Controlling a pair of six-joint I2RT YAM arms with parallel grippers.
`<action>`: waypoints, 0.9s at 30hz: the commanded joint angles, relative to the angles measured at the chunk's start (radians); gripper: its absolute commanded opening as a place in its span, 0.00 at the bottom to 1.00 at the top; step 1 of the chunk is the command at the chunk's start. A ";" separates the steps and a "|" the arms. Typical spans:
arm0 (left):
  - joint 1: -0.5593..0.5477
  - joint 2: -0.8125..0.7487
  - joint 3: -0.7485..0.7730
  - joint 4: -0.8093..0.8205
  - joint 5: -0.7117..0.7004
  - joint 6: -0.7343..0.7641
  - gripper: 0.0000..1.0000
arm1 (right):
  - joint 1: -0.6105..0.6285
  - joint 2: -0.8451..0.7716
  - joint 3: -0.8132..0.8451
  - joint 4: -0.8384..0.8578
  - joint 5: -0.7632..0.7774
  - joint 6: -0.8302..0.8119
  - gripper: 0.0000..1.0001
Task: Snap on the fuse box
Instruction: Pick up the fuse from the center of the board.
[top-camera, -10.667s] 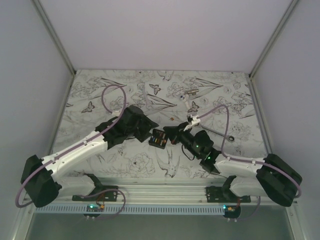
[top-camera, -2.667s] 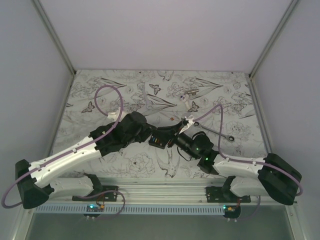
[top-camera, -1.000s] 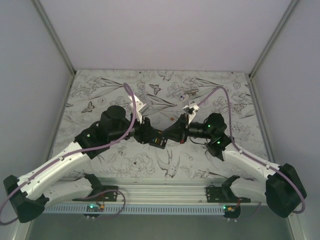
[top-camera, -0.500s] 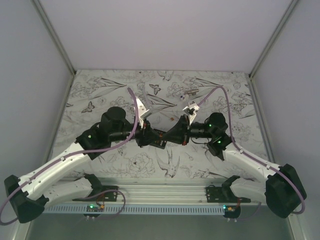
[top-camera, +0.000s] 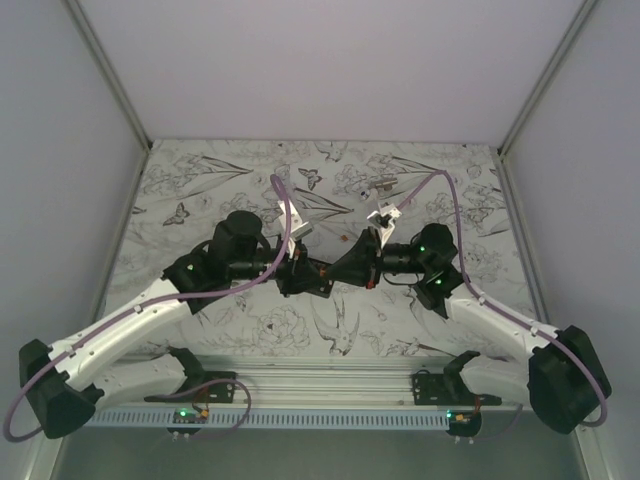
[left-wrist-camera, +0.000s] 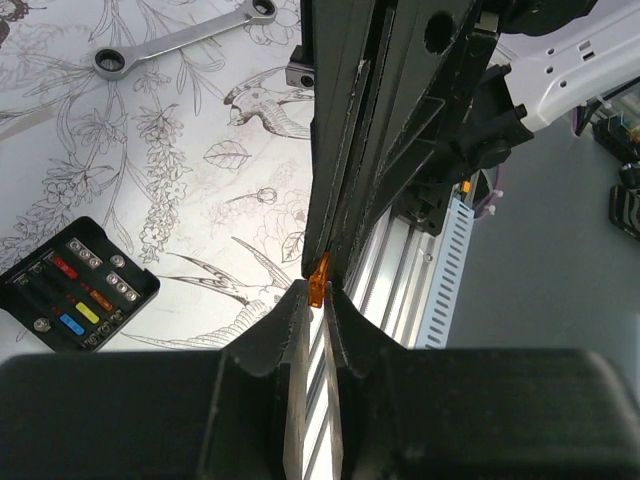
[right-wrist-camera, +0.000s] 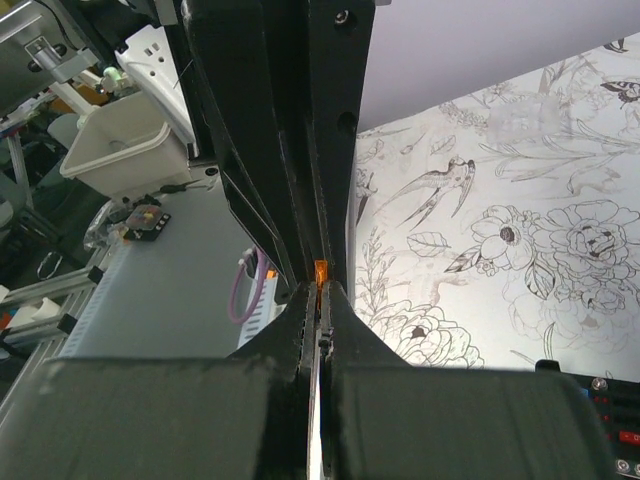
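The fuse box (left-wrist-camera: 78, 297), black with red, yellow and blue fuses on its face, lies flat on the flowered table. Its corner shows low right in the right wrist view (right-wrist-camera: 592, 388). From above it is mostly hidden under the jaws (top-camera: 320, 288). My two grippers meet tip to tip above it. A small orange fuse (left-wrist-camera: 319, 279) sits between them. The right gripper (right-wrist-camera: 320, 291) is shut on the orange fuse (right-wrist-camera: 321, 270). The left gripper (left-wrist-camera: 317, 296) pinches its other end with its jaws nearly together. The grippers meet at mid-table: left (top-camera: 308, 271), right (top-camera: 345, 270).
A silver wrench (left-wrist-camera: 180, 38) lies on the table beyond the right arm, with a small grey part (left-wrist-camera: 297, 72) near it. Small white parts (top-camera: 383, 184) sit at the back. The metal rail (top-camera: 320, 385) runs along the front edge. Side walls close in the table.
The left gripper's jaws have narrowed from open onto the orange fuse that the right gripper holds. Both arms stayed nose to nose and shifted only slightly.
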 joint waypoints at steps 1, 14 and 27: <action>-0.001 0.011 0.006 0.079 0.031 0.007 0.12 | 0.030 0.013 0.040 0.051 -0.048 0.015 0.00; -0.001 -0.032 -0.017 0.092 -0.001 0.007 0.00 | 0.040 0.017 0.056 -0.098 -0.040 -0.082 0.00; 0.000 -0.108 -0.088 0.081 -0.153 -0.055 0.19 | 0.040 0.026 0.048 -0.135 0.006 -0.100 0.00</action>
